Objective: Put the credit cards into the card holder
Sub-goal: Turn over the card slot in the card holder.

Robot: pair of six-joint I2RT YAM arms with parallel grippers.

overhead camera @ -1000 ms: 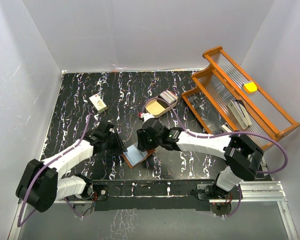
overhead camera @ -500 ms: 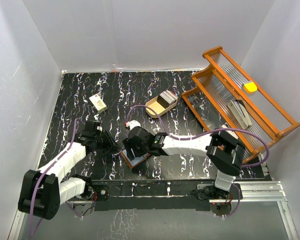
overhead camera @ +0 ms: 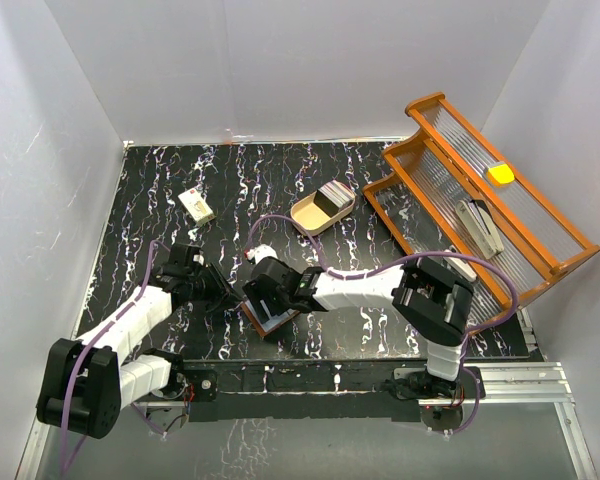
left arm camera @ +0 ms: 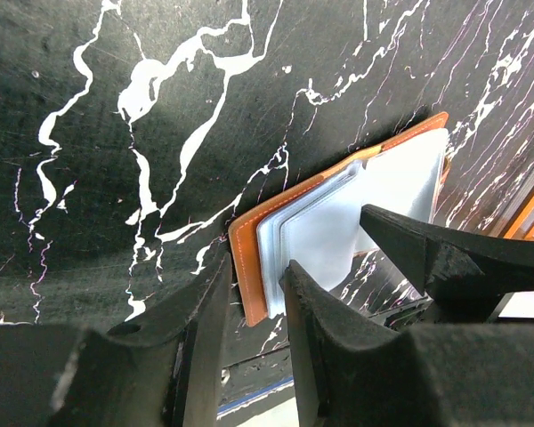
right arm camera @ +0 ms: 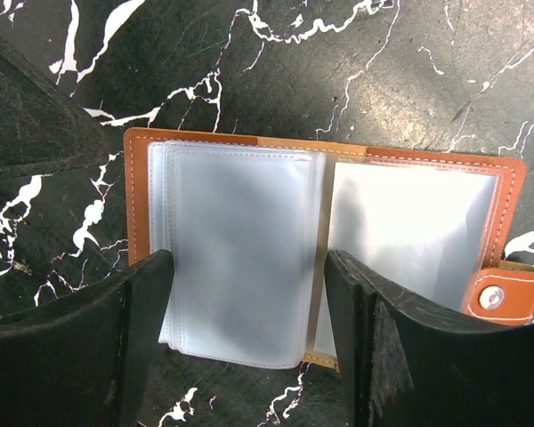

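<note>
Brown leather card holder lies open under spread right gripper; edge under part-open left gripper. Pockets should be held flat.

Overhead view wide; both wrist views close on card holder

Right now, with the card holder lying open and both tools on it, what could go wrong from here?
1. The left tool pinches only the orange edge of the card holder; it may slip off and let the holder slide.
2. The right tool straddles the loose clear sleeves with its jaws open; lifting away could let the sleeves flip or the cover fold shut.
3. The credit cards sit in the beige tray, so nothing is loaded yet.
</note>
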